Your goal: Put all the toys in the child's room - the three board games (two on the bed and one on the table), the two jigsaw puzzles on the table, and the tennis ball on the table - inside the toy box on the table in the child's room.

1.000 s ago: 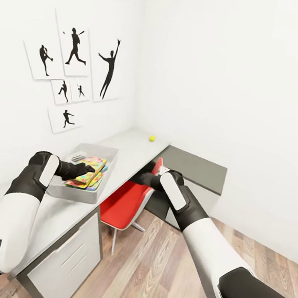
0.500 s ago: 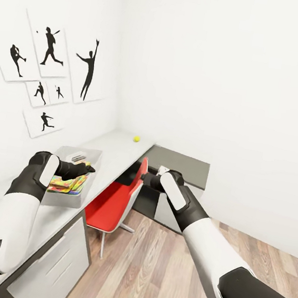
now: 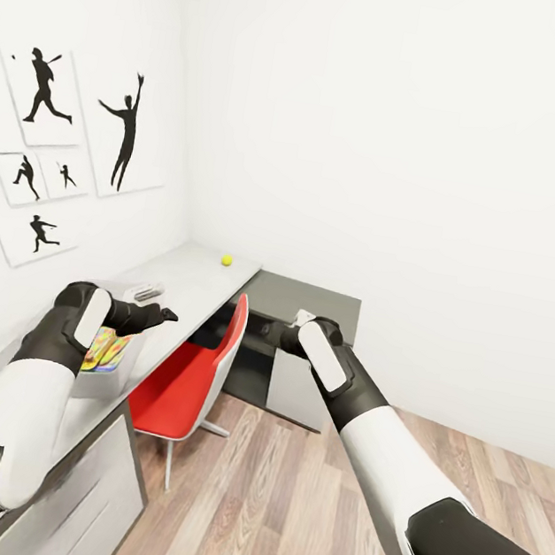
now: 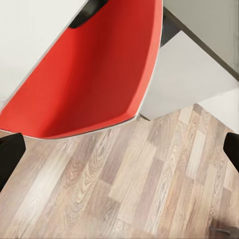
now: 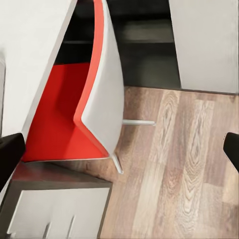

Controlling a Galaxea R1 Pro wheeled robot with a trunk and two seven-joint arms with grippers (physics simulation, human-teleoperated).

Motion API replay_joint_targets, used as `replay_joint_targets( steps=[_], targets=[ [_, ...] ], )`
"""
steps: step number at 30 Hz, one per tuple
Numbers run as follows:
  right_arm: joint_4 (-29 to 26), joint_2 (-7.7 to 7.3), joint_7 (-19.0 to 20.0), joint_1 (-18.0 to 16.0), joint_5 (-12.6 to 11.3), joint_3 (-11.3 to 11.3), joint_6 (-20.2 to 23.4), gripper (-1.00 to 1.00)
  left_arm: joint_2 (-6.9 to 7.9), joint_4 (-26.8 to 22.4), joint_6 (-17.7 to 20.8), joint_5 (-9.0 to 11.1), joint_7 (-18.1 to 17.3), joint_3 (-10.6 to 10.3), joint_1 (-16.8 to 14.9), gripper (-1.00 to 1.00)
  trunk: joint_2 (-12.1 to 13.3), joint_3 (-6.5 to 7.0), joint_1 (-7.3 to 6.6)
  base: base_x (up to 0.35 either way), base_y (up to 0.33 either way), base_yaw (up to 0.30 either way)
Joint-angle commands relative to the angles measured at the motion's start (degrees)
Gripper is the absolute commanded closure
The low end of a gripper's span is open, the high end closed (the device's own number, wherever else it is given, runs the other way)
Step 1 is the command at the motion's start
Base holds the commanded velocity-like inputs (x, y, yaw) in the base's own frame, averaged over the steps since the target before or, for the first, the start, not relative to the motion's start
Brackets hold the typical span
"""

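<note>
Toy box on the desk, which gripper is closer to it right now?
Left. The left gripper hangs just past the toy box; the right gripper hangs beyond the red chair, off the table.

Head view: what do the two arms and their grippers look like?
Both arms have glossy white shells with black joint sections at elbow and wrist, and a white oval panel on each black forearm. The left gripper and right gripper are black. No cables or markings visible.
</note>
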Motion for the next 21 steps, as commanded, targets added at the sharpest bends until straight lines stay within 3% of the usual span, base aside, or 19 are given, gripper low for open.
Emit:
replay_joint_targets(
  steps=[1,17,21],
  targets=[
    [0.0,0.0,-0.6,0.0,-0.6,0.1,0.0,-1.0,-0.02,0.0,0.3,-0.3,-0.4,0.1,-0.1,-1.0,-0.1,-0.06,0.04,0.0,0.0,-0.219],
    [0.4,0.0,-0.5,2.3,-0.1,0.1,-0.3,-1.0,-0.26,0.0,0.3,-0.4,-0.4,-0.3,-0.1,-1.0,-0.1,1.05,0.04,0.0,0.0,-0.218],
    [0.7,0.0,-0.5,3.5,0.3,0.3,-2.5,-1.0,-0.19,0.0,0.3,-0.4,-0.4,-0.2,0.0,-1.0,-0.1,1.33,0.04,0.0,0.0,-0.211]
  ],
)
